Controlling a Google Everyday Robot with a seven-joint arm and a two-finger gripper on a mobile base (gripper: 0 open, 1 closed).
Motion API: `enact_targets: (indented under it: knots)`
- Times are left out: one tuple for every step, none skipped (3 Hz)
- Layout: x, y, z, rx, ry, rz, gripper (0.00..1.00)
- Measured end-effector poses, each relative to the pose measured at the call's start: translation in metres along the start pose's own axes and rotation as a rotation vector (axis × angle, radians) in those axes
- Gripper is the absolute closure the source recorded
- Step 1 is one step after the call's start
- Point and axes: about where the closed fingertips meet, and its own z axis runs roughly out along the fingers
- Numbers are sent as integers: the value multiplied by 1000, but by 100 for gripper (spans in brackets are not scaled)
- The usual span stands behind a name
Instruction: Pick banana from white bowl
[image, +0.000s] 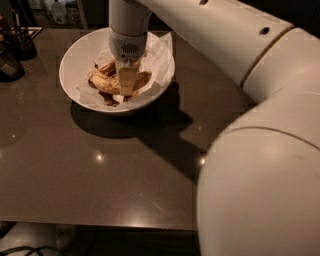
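Note:
The white bowl (70, 74) stands at the back left of the dark table, lined with crumpled white paper (161, 52). The speckled yellow banana (105, 83) lies across the middle of the bowl. Thin dark brown banana pieces (108, 99) lie at its near side. My gripper (126, 83) reaches straight down into the bowl from above and sits on the banana's middle, hiding that part. The banana's two ends show to the left and right of the gripper.
The dark brown table (100, 170) reaches to its front edge at the bottom. Small dark containers (15, 47) stand at the far left edge. My large white arm (260, 165) fills the right side and casts a shadow beside the bowl.

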Motion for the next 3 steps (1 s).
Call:
enact_targets:
  knots:
    - [-3, 35, -43, 128, -63, -26, 100]
    - [-10, 68, -81, 219, -99, -92, 100]
    - [-13, 67, -85, 215, -76, -95, 100]
